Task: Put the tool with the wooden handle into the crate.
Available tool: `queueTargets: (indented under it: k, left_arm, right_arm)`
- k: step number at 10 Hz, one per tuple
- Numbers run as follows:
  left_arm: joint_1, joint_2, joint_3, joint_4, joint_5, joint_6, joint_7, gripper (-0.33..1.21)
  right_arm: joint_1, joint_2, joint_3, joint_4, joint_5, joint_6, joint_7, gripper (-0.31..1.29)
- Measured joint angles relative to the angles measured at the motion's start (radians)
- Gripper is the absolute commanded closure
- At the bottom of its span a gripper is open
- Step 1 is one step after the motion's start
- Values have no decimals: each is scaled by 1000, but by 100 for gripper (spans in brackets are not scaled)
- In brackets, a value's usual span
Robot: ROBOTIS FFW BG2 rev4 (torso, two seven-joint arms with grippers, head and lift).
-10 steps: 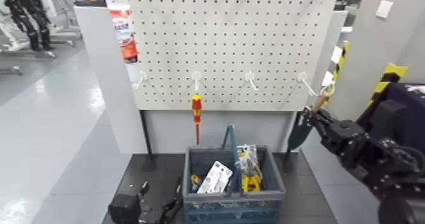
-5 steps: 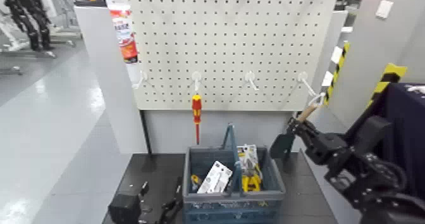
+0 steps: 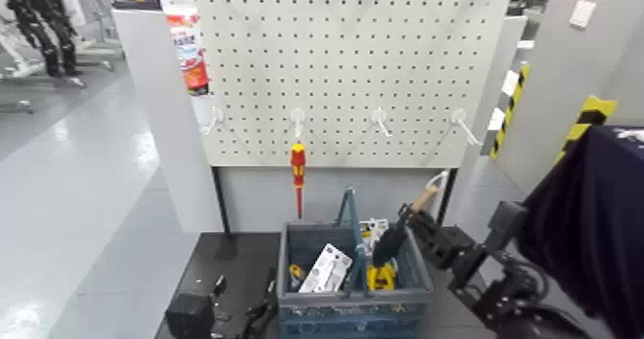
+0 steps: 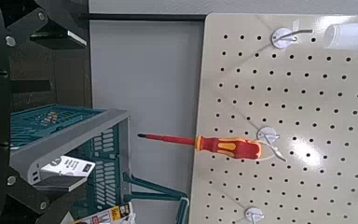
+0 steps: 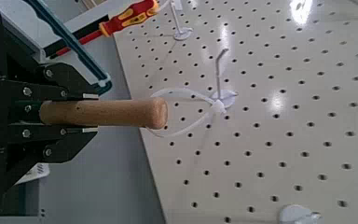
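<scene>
Clamping trowel (image 3: 385,246) by its pale wooden handle (image 5: 121,113) in right end effector (image 5: 84,113), closed on the wood, at the right side of crate (image 3: 355,303). Holding it tilted: handle up and to the right, dark green blade down and to the left, with a white loop (image 3: 436,181) at the handle's end. Overlapping the crate's right-hand part in the head view with the blade, in front of yellow-handled tool (image 3: 381,278); cannot tell if below rim level. Keeping left end effector (image 4: 70,112) low, to the left of the crate, fingers well apart, gripping nothing. Farther out, standing on dark counter (image 3: 206,261): blue-grey crate, with upright central bar (image 3: 356,242), white package (image 3: 327,269) lying left of the bar, yellow-handled tool to the right. Behind, hanging tip-down from a hook on pegboard (image 3: 335,65): red-and-yellow screwdriver (image 3: 298,175). At the board's left edge: red-and-white packet (image 3: 189,56).
</scene>
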Motion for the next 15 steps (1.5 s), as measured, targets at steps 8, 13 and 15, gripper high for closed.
queueTargets:
  k: [8,13,15]
  left_arm:
    - [0,-5,1,2,0,0,0,26]
    - [3,-6,4,1,0,0,0,26]
    - [4,-7,6,0,0,-2,0,26]
  right_arm:
    - [-69,1,124,146,-41,10,-19,97]
    - [-58,0,101,99,13,18,-44,-7]
    - [-33,1,73,12,102,30,-98,-3]
